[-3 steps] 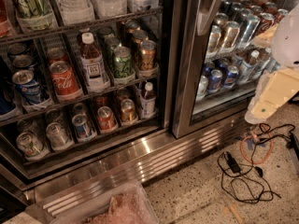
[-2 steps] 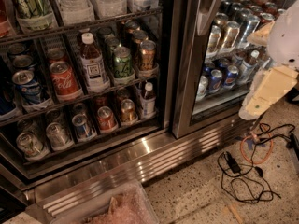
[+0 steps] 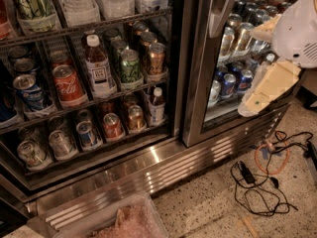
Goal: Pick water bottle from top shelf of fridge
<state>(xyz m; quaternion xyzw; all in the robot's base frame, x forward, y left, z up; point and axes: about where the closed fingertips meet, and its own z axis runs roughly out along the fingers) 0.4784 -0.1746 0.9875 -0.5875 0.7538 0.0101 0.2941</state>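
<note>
The fridge [image 3: 163, 157] stands with its left side open and steel base below. The top shelf [image 3: 99, 28], a dark wire rack, runs along the top edge of the view. On it stand clear ribbed water bottles [image 3: 75, 1] in clear plastic trays; only their lower parts show, with no label in view. My gripper [image 3: 265, 90], a cream-coloured part under the white arm joint [image 3: 297, 29], hangs at the right in front of the closed glass door, far right of and below the bottles. It holds nothing that I can see.
The middle rack holds a Coca-Cola can [image 3: 67, 86], a white-capped brown-drink bottle [image 3: 98, 68] and several cans; the lower rack holds more cans. Black and orange cables [image 3: 262, 175] lie on the speckled floor at right. A clear bin [image 3: 124, 219] sits at the bottom.
My gripper and arm have moved to the left, across the front of the right glass door. Nothing in the fridge has moved.
</note>
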